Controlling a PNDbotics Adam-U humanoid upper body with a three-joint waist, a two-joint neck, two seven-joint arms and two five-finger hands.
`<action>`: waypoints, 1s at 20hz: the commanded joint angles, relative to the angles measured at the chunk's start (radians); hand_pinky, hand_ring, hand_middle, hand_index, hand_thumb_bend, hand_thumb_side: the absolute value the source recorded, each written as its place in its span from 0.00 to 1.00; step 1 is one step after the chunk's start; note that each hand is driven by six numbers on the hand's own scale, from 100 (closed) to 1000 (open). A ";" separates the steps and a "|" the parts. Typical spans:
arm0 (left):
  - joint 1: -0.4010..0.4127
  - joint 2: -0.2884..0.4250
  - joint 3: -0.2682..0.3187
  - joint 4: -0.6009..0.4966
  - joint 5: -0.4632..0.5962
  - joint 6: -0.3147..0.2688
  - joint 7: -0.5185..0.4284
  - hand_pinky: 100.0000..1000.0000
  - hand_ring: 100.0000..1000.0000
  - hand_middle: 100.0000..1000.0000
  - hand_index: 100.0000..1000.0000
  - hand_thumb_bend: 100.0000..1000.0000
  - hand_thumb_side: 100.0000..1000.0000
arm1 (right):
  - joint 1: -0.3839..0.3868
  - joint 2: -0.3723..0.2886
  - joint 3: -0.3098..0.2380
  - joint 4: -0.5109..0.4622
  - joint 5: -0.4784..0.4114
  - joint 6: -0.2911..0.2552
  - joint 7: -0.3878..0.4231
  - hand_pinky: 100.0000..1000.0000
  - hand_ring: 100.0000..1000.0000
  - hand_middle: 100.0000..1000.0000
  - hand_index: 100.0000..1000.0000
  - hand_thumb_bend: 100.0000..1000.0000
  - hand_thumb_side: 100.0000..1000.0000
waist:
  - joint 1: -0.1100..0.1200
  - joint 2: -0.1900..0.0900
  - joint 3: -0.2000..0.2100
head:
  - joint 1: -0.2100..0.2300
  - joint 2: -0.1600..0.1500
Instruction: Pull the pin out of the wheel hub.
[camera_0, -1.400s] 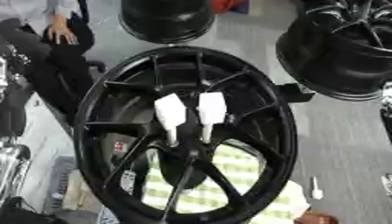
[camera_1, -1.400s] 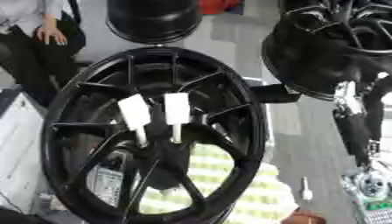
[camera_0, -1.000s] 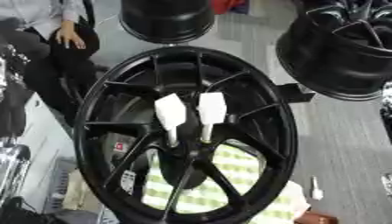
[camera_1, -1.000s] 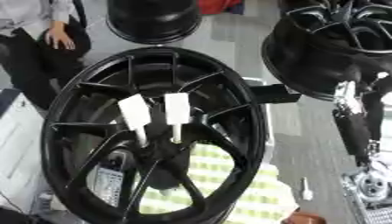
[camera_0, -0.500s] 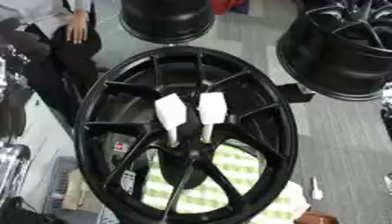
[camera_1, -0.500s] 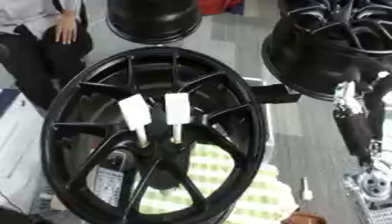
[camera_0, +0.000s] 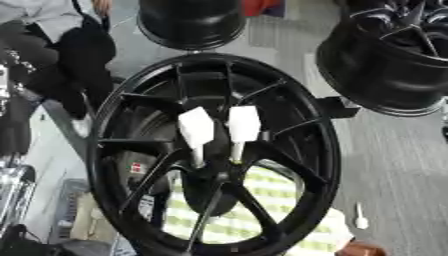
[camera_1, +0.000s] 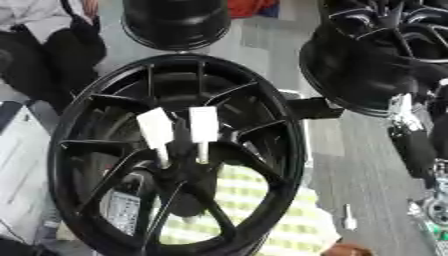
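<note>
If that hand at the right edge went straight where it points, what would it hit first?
Likely the spare black wheel just beyond the right hand, though depth is unclear.

Beyond my work I see a second black wheel (camera_0: 389, 70) lying at the upper right, its spokes showing at the top. Another dark round rim (camera_0: 191, 22) sits at the top middle, with something red (camera_0: 262, 7) just beside it. A person in dark trousers (camera_0: 61, 60) sits at the upper left. Below me lies a yellow-and-white checked cloth (camera_0: 262, 205). A small white object (camera_0: 360, 220) rests on the grey floor (camera_0: 394, 165) at the lower right, near a brownish-red shape (camera_0: 359, 248) at the bottom edge.
</note>
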 joint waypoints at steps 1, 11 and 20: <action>-0.009 0.026 0.000 -0.020 -0.008 0.001 0.000 0.67 0.58 0.55 0.77 0.00 0.69 | -0.010 -0.102 -0.025 -0.018 0.029 -0.001 0.015 0.74 0.83 0.77 0.79 0.00 0.55 | 0.000 -0.013 -0.007 | -0.004 0.008; -0.166 0.342 -0.019 -0.020 -0.247 -0.080 -0.061 0.69 0.62 0.58 0.76 0.00 0.39 | 0.003 -0.119 -0.037 -0.018 0.030 -0.002 0.015 0.73 0.83 0.77 0.79 0.00 0.59 | 0.023 -0.024 -0.021 | -0.017 0.014; -0.464 0.652 -0.177 -0.020 -0.245 -0.061 -0.550 0.72 0.67 0.63 0.77 0.00 0.46 | 0.015 -0.051 -0.022 -0.018 0.021 0.011 -0.012 0.72 0.83 0.77 0.79 0.00 0.60 | 0.040 -0.019 -0.030 | -0.006 0.014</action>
